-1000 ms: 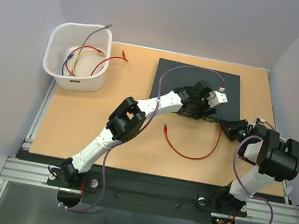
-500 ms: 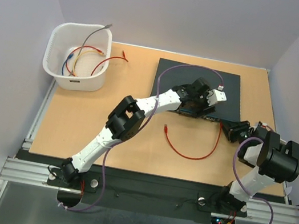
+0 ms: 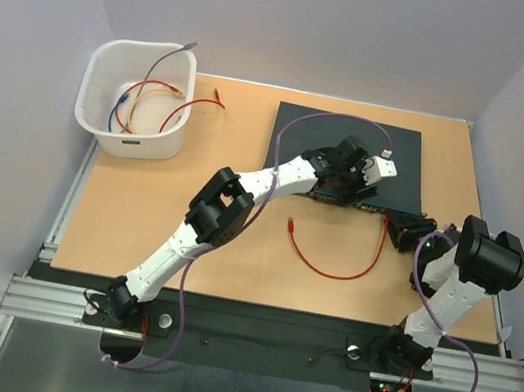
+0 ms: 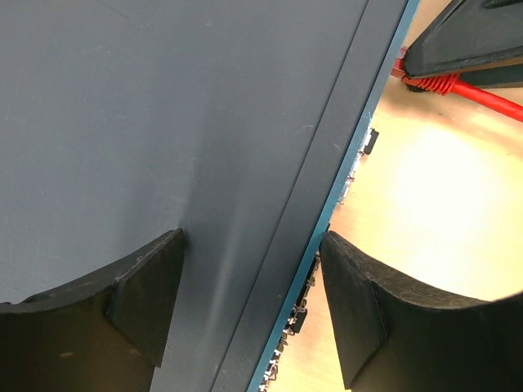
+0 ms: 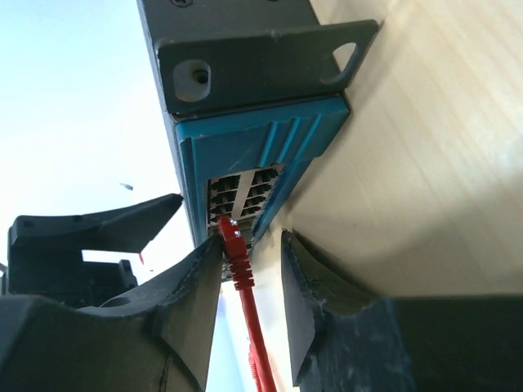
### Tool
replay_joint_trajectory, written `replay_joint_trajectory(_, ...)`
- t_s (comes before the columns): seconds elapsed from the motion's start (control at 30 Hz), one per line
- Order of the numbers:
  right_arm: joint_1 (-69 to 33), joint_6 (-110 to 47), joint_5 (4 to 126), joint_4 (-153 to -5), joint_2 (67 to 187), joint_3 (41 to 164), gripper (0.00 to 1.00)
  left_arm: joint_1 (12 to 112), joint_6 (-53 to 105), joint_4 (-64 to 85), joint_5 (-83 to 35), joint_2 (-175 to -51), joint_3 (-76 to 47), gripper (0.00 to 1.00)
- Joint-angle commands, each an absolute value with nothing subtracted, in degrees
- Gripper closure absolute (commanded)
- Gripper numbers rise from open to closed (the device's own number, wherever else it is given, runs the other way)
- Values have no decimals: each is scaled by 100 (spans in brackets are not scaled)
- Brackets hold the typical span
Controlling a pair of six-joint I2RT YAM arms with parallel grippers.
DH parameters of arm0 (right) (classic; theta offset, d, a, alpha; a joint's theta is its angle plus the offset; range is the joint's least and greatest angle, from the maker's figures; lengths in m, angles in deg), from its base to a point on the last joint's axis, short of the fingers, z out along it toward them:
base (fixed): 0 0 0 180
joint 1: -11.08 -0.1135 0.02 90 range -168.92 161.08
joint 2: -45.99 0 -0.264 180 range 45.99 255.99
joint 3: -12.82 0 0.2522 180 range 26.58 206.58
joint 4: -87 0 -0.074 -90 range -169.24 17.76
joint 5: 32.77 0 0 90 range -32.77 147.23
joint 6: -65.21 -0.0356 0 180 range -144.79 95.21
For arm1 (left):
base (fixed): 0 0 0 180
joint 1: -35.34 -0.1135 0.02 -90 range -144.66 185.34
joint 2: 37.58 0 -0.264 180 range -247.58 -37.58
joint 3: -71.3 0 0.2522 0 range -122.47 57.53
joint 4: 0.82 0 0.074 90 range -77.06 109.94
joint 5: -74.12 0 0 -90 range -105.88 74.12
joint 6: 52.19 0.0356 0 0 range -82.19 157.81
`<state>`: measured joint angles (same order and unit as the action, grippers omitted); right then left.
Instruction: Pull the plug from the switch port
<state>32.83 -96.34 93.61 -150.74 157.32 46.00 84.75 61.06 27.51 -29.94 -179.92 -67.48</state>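
Red plug (image 5: 232, 243) seated in teal-faced, dark metal switch (image 5: 245, 69).

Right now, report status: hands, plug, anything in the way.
Left hand open, astride front edge of switch. Right hand open, fingers flanking the red plug, not clamped. Plug seated in the teal port face. Nothing seen blocking.

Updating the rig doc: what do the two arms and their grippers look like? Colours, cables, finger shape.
Both the left arm and the right arm have white links with bulky black joints. A purple cable loops along each. The left gripper and right gripper have matte black, wedge-shaped fingers with a grainy surface. The bases are black, with small red and green lights.
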Motion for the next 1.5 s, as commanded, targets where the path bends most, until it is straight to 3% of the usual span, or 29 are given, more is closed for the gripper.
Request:
replay_joint_trajectory(0.0,3305,-9880,9045,-16361,15946,4487,62,8245,5944,2524,-2730,-18207,-6876,24)
replay_joint_trajectory(0.33,3305,-10117,9001,-17240,16367,4636,64,8253,5961,2569,-2748,-18216,-6903,24)
replay_joint_trajectory(0.7,3305,-10170,8966,-17319,16078,4829,62,8253,5987,2569,-2748,-18163,-6850,24)
replay_joint_trajectory(0.93,3305,-10161,8870,-17275,16025,4838,49,8253,6005,2577,-2748,-18137,-6841,24)
replay_joint_trajectory(1.07,3305,-10117,8834,-17144,15920,4873,59,8253,6023,2577,-2756,-18145,-6815,24)
replay_joint_trajectory(1.27,3305,-10126,8869,-17065,16042,4943,66,8253,6023,2577,-2739,-18145,-6850,24)
replay_joint_trajectory(1.4,3305,-10135,8931,-17047,16095,4935,64,8253,6023,2586,-2721,-18163,-6885,24)
replay_joint_trajectory(1.47,3305,-10082,8975,-17056,16087,4874,58,8253,6023,2595,-2721,-18163,-6911,24)
